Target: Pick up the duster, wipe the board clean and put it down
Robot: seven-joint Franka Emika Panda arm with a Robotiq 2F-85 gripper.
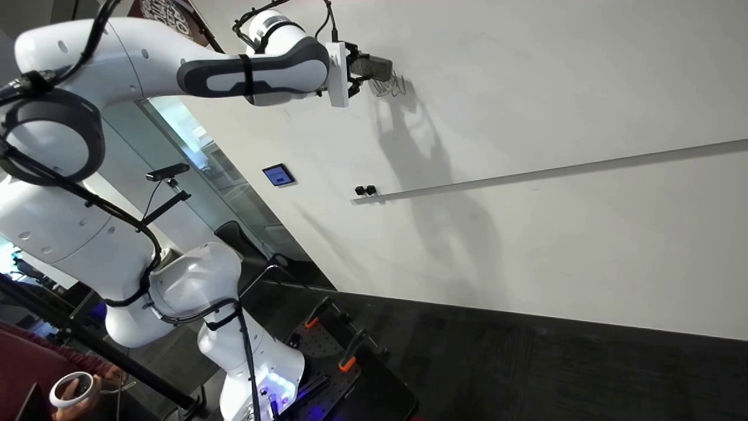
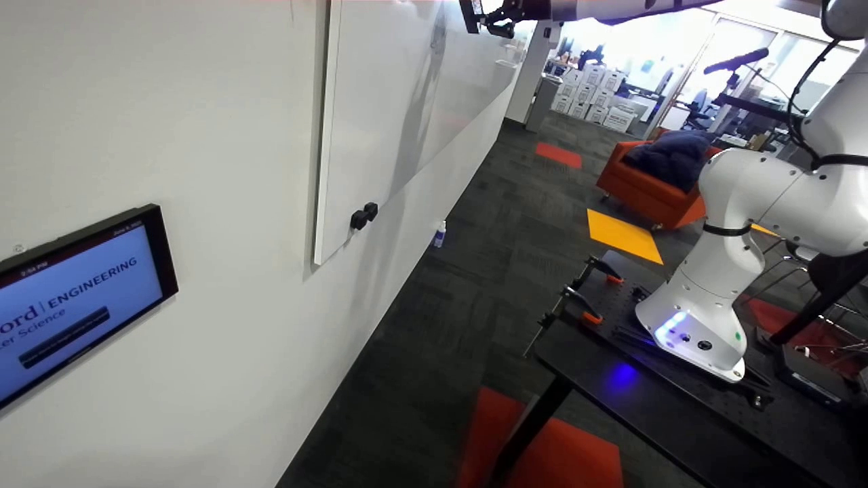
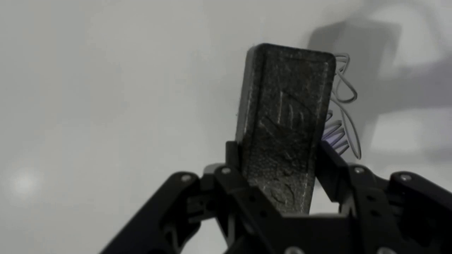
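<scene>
The duster (image 3: 287,106) is a dark grey felt block with worn marks. My gripper (image 3: 277,153) is shut on its lower half, one finger on each long side. The duster (image 1: 374,67) and gripper (image 1: 355,70) show at the top of an exterior view, in front of the whiteboard (image 1: 555,88). They also show at the top edge of an exterior view, the duster (image 2: 469,15) partly cut off. Looping scribble marks (image 3: 348,95) are on the board just right of the duster, partly hidden behind it; the scribble (image 1: 388,86) also shows below it. Whether the duster touches the board is unclear.
Two small black blocks (image 1: 366,190) sit at the board's lower corner, by the thin bottom ledge (image 1: 549,169). A wall display (image 2: 81,305) hangs beside the board. A bottle (image 2: 440,234) stands on the floor against the wall. Clamps (image 1: 350,351) hold the robot's base plate.
</scene>
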